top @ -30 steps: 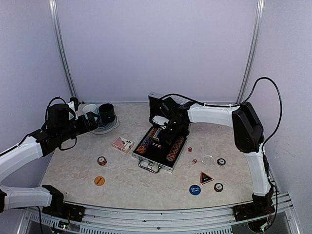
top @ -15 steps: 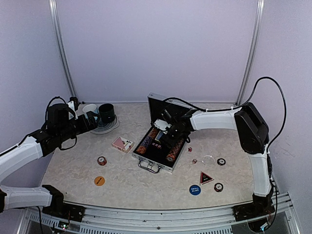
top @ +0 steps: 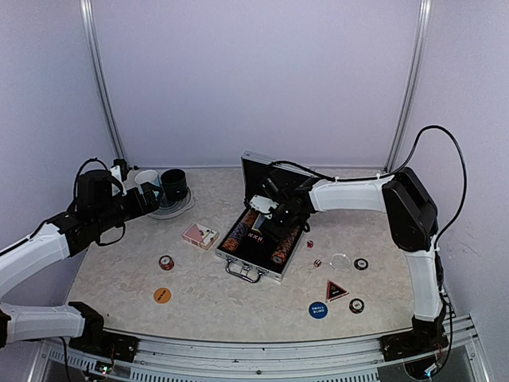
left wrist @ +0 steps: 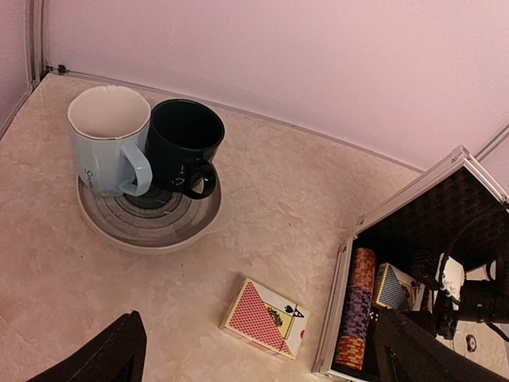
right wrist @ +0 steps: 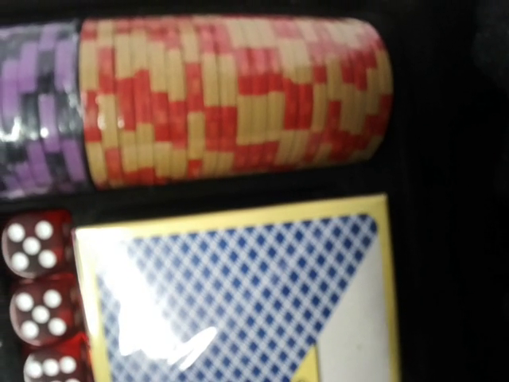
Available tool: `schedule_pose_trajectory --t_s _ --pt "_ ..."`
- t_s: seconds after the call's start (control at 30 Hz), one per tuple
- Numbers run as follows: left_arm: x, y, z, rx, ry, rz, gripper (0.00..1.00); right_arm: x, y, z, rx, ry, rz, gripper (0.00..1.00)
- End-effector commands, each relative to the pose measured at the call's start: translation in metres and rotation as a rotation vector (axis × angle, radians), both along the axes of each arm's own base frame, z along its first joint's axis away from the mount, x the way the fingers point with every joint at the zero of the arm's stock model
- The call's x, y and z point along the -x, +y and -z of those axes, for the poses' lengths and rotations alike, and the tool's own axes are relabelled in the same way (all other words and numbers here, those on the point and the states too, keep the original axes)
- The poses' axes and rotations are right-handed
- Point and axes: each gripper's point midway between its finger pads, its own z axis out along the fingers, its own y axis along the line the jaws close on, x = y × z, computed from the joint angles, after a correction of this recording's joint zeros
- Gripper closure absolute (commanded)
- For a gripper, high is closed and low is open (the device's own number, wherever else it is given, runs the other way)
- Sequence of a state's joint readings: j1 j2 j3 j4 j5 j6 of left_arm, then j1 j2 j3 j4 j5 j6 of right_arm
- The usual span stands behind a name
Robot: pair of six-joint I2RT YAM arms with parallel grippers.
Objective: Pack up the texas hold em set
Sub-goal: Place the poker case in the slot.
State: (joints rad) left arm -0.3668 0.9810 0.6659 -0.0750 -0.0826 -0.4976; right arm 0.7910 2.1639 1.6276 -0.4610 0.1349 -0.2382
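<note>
Poker-set case (top: 262, 272) sits open on counter (top: 111, 274) w/ chips (right wrist: 231, 95), dice (right wrist: 32, 286) & blue deck (right wrist: 238, 294) in; red deck (top: 200, 235) loose beside it looks light, stiff, slick, so pinch across long edges; left hand (top: 153, 199) gapes empty, right hand (top: 270, 219) low in case, grip can't tell.

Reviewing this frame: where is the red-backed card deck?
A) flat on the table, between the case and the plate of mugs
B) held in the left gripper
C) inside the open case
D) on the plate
A: the red-backed deck lies flat on the tabletop, left of the open case and in front of the plate, touching neither.
</note>
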Motion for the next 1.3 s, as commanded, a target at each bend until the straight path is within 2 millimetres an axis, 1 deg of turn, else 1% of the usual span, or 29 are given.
schedule_pose_trajectory --t_s 0.0,0.27,0.37,0.5,0.67,0.73,0.97,1.27 --pt "0.000 0.001 -0.003 0.008 -0.021 -0.003 0.01 0.009 0.010 0.007 -0.032 0.085 -0.029 0.48" --pt "0.001 0.003 -0.004 0.008 -0.025 -0.007 0.01 0.007 0.008 0.016 -0.026 0.116 -0.021 0.43" --pt "0.002 0.003 -0.005 0.007 -0.029 -0.007 0.01 0.005 0.007 0.017 -0.022 0.114 -0.022 0.38" --pt "0.002 0.003 -0.006 0.007 -0.031 -0.008 0.01 0.004 0.007 0.012 -0.022 0.104 -0.020 0.31" --pt "0.002 0.003 -0.004 0.005 -0.028 -0.008 0.01 0.004 0.009 0.003 -0.037 0.103 -0.029 0.20" --pt "0.002 0.003 -0.004 0.005 -0.028 -0.008 0.01 0.004 0.010 0.002 -0.036 0.102 -0.029 0.17" --pt "0.002 0.004 -0.003 0.005 -0.027 -0.008 0.01 0.004 0.009 -0.002 -0.033 0.099 -0.028 0.11" --pt "0.000 0.002 0.000 0.010 -0.021 -0.007 0.01 0.001 0.003 -0.027 -0.006 0.030 -0.014 0.12"
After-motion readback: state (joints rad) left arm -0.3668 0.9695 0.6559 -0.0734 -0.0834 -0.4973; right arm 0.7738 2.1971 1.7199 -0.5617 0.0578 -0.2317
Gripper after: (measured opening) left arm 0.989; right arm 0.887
